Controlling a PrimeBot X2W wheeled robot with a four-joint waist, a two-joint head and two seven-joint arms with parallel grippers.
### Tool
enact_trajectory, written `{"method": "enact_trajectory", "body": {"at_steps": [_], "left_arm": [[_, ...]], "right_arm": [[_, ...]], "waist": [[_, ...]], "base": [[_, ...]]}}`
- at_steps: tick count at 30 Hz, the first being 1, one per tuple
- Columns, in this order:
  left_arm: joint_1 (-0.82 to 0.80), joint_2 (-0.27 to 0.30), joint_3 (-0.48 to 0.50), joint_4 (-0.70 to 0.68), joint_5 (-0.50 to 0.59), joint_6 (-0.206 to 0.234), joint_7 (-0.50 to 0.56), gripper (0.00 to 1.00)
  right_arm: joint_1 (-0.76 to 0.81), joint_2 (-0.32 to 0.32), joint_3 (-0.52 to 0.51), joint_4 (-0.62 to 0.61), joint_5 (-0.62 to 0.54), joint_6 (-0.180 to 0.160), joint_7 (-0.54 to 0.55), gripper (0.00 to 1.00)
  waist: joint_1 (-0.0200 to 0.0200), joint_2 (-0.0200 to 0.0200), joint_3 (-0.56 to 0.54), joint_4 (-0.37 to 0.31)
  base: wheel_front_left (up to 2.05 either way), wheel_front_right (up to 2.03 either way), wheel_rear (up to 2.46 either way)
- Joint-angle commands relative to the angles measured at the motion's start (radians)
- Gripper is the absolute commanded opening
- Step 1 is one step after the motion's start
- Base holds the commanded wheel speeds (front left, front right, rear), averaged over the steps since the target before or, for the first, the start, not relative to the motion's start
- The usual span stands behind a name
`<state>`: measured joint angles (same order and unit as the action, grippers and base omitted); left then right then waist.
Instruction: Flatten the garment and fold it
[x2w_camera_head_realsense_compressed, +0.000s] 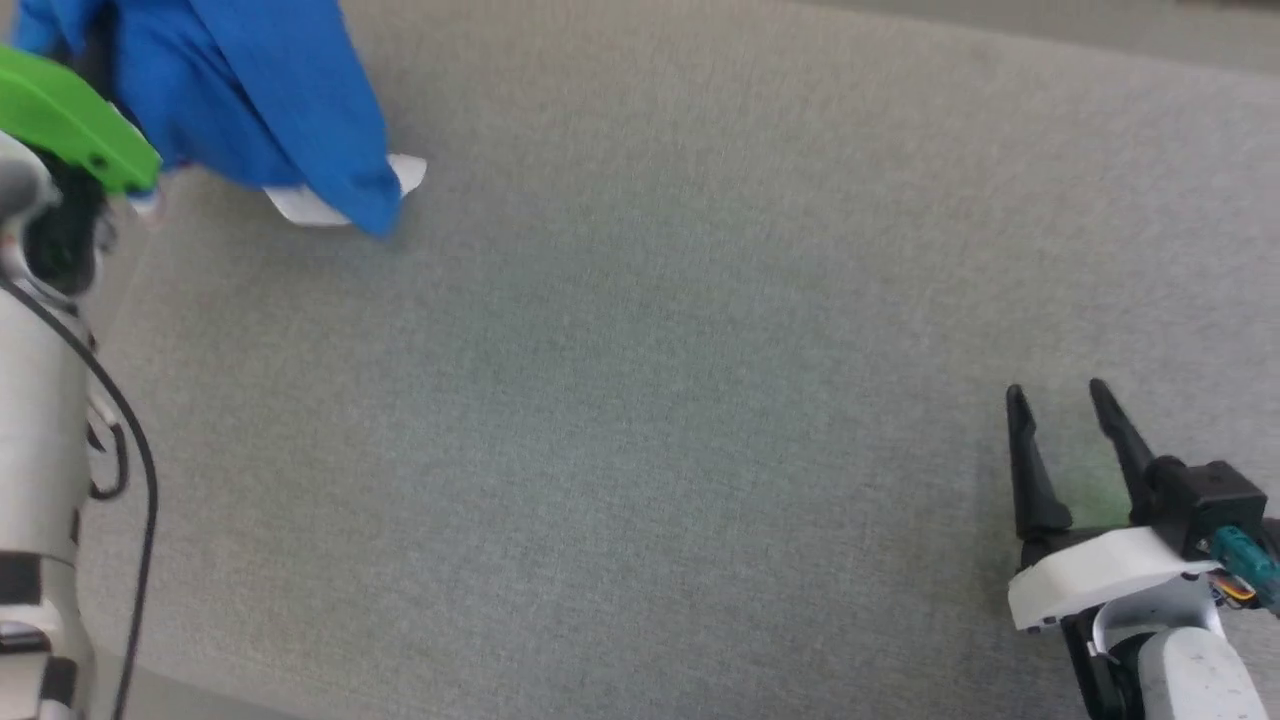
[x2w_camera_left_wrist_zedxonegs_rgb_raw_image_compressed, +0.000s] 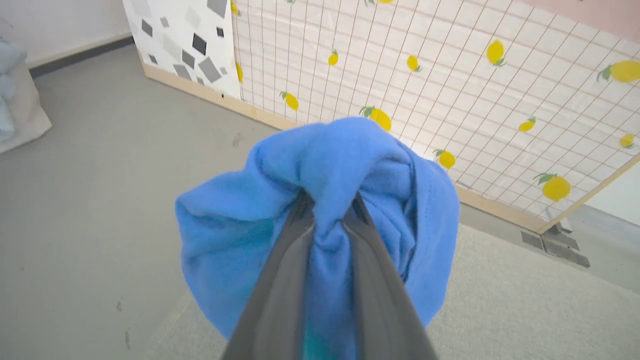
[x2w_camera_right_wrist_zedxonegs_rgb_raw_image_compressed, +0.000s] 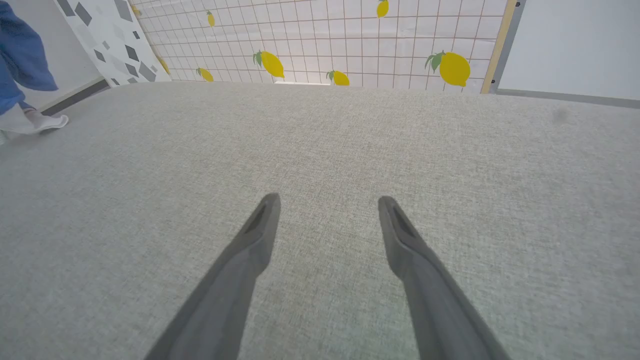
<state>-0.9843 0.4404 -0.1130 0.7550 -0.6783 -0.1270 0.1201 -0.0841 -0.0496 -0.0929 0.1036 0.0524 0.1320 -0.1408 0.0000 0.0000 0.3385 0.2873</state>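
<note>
- The garment (x2w_camera_head_realsense_compressed: 260, 100) is at the far left corner of the grey tabletop (x2w_camera_head_realsense_compressed: 650, 400). It hangs as a bunched blue column rather than lying flat.
- Its long axis runs from the pinch down to the tabletop. In the head view the low end slants toward the middle of the tabletop.
- A white part (x2w_camera_head_realsense_compressed: 330, 200) sits at that low end and touches the cloth surface. I cannot tell whether it is a sleeve or the collar. No lettering faces any of my cameras.
- In the right wrist view the garment (x2w_camera_right_wrist_zedxonegs_rgb_raw_image_compressed: 20, 60) shows near the left edge of the tabletop, with the white part (x2w_camera_right_wrist_zedxonegs_rgb_raw_image_compressed: 35, 122) resting on the surface.
- The left gripper (x2w_camera_left_wrist_zedxonegs_rgb_raw_image_compressed: 330, 200) is pinched narrow on a gathered fold of the garment (x2w_camera_left_wrist_zedxonegs_rgb_raw_image_compressed: 320, 160). Blue cloth balloons over and around both fingertips.
- The left forearm (x2w_camera_head_realsense_compressed: 40, 420) stands along the left edge of the head view. It is raised above the tabletop, with a black cable (x2w_camera_head_realsense_compressed: 135, 430) looping beside it and a green piece (x2w_camera_head_realsense_compressed: 70, 120) at the wrist.
- The left wrist camera looks out past the tabletop's edge to the floor (x2w_camera_left_wrist_zedxonegs_rgb_raw_image_compressed: 100, 175) and a lemon-print screen (x2w_camera_left_wrist_zedxonegs_rgb_raw_image_compressed: 450, 75).
- The right gripper (x2w_camera_head_realsense_compressed: 1057, 390) is near the tabletop's near right corner, well apart from the garment. Its fingers point toward the far edge.
- The right gripper (x2w_camera_right_wrist_zedxonegs_rgb_raw_image_compressed: 328, 201) has its jaws spread wide with nothing between them, and it sits low over bare grey cloth.
</note>
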Motion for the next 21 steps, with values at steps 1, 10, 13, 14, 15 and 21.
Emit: {"method": "enact_trajectory", "body": {"at_steps": [1,10,13,14,15,21], "left_arm": [[-0.028,0.012,-0.011,-0.015,0.011,-0.004,-0.005,0.00],[-0.061,0.040,-0.086,-0.117,0.008,-0.004,0.020,0.00],[-0.066,0.038,-0.114,-0.150,-0.002,-0.004,0.039,0.00],[-0.066,0.034,-0.128,-0.164,-0.009,-0.004,0.049,0.00],[-0.068,0.024,-0.135,-0.179,-0.026,-0.004,0.055,0.00],[-0.065,-0.030,-0.212,-0.266,-0.102,-0.004,0.080,0.00]], "right_arm": [[-0.001,-0.001,0.004,0.012,0.011,-0.001,-0.013,1.00],[0.013,-0.001,0.016,0.111,0.067,-0.001,-0.065,1.00],[0.014,-0.001,0.019,0.138,0.080,-0.001,-0.078,1.00],[0.014,-0.001,0.020,0.147,0.083,-0.001,-0.082,1.00],[0.015,-0.001,0.018,0.154,0.085,-0.001,-0.085,1.00],[0.022,-0.001,0.013,0.202,0.097,-0.001,-0.101,1.00]], "waist": [[0.0000,0.0000,-0.080,-0.023],[0.0000,0.0000,-0.191,-0.063],[0.0000,0.0000,-0.219,-0.082],[0.0000,0.0000,-0.230,-0.091],[0.0000,0.0000,-0.237,-0.096],[0.0000,0.0000,-0.280,-0.148]], "base": [[0.00,0.00,0.00],[0.00,0.00,0.00],[0.00,0.00,0.00],[0.00,0.00,0.00],[0.00,0.00,0.00],[0.00,0.00,0.00]]}}
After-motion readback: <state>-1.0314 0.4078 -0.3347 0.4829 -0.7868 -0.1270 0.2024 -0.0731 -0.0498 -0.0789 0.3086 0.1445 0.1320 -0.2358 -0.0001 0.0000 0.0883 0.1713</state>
